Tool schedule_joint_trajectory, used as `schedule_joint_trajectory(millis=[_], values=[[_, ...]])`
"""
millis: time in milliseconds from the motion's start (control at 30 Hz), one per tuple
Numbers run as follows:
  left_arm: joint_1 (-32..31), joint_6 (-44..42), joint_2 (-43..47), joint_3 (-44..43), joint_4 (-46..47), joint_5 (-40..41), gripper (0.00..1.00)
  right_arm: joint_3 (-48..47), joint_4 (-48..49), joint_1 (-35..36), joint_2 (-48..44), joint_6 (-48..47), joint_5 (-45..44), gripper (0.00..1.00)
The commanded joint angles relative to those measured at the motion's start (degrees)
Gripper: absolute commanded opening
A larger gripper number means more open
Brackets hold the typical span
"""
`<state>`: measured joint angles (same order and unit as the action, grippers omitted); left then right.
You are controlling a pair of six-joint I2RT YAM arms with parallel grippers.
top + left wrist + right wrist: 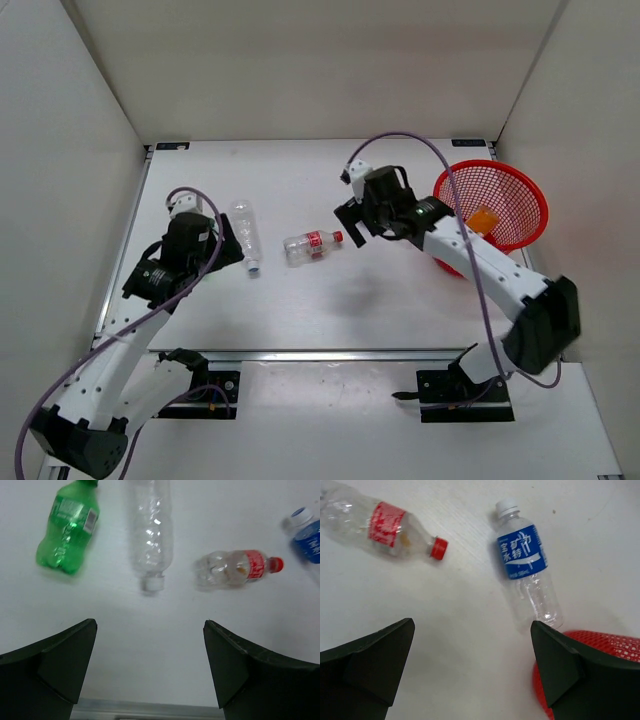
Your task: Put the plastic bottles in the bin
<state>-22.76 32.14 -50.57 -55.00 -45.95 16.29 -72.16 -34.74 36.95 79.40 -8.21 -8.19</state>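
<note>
Both stand open and empty: the left claw (150, 630) near the clear bottle (151, 535) on the tabletop (300, 310), the right claw (472, 627) above the blue-label bottle (526, 567) beside the bin (505, 185). The next pick looks due: lower the right claw astride that bottle and close.

We read white Chinese characters, seemingly 宝矿力水特, on the blue-label bottle (527, 575). Print on the red-label bottle (385, 525) and green bottle (67, 527) is too blurred.
</note>
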Motion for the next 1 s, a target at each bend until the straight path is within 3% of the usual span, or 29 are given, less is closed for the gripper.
schedule_joint_trajectory(millis=[0, 167, 367, 433, 700, 867, 967], values=[[1.23, 2.92, 5.56, 1.74, -3.87, -1.35, 0.99, -6.40, 5.02, -2.49, 7.85, -7.60, -0.60, 0.99], [1.84, 1.61, 4.95, 0.96, -8.52, 2.05, 0.99, -17.71, 6.79, -8.97, 22.85, -9.89, 3.16, 0.96], [4.04, -0.41, 3.46, 0.42, -8.19, 1.38, 0.99, -23.90, 5.39, -12.86, 32.73, -10.17, 9.21, 0.92], [4.31, -0.94, 2.76, 0.25, -7.66, 0.85, 0.99, -23.12, 5.82, -13.74, 34.24, -9.46, 13.00, 0.92], [5.53, -0.68, 1.35, 0.33, -6.08, -1.35, 0.98, -18.81, 7.84, -15.68, 37.85, -9.20, 14.69, 0.91], [5.62, -0.68, 1.26, -0.72, -7.13, -1.10, 0.99, -17.23, 9.42, -16.38, 39.26, -7.35, 15.13, 0.85], [5.54, -0.85, 2.13, -0.81, -7.31, -0.39, 0.98, -17.05, 10.31, -16.21, 38.38, -6.99, 13.03, 0.75]])
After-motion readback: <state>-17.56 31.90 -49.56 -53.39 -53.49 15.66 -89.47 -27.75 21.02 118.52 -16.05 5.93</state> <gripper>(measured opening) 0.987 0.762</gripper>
